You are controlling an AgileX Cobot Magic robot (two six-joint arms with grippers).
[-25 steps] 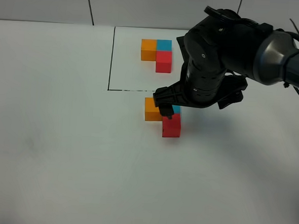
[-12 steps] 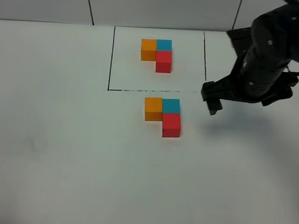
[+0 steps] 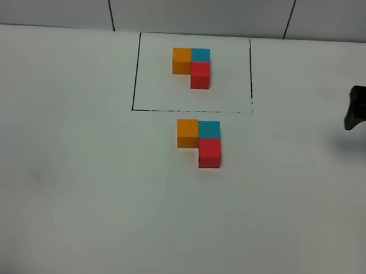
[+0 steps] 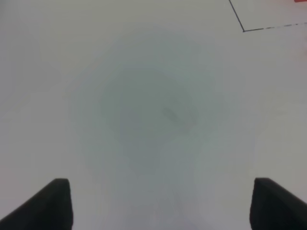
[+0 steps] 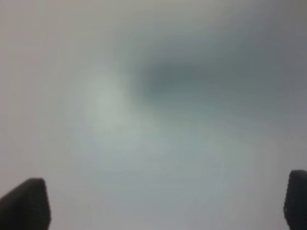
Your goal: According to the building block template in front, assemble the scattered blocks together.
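The building block template (image 3: 192, 67) is an L of orange, blue and red cubes inside a thin black rectangle (image 3: 136, 72) at the back. Just in front of the rectangle, the scattered blocks stand joined in the same L: orange cube (image 3: 187, 133), teal-blue cube (image 3: 209, 129), red cube (image 3: 210, 153). My right gripper (image 5: 160, 196) is open and empty over bare table; only a dark part of it (image 3: 360, 107) shows at the right edge of the exterior view, far from the blocks. My left gripper (image 4: 163, 196) is open and empty over bare table, out of the exterior view.
The white table (image 3: 74, 186) spreads all around the blocks. A corner of the black rectangle (image 4: 243, 29) shows in the left wrist view. A panelled wall (image 3: 197, 10) runs along the back.
My right arm has drawn away from the joined blocks to the right, almost out of the exterior view. The three blocks stay in place.
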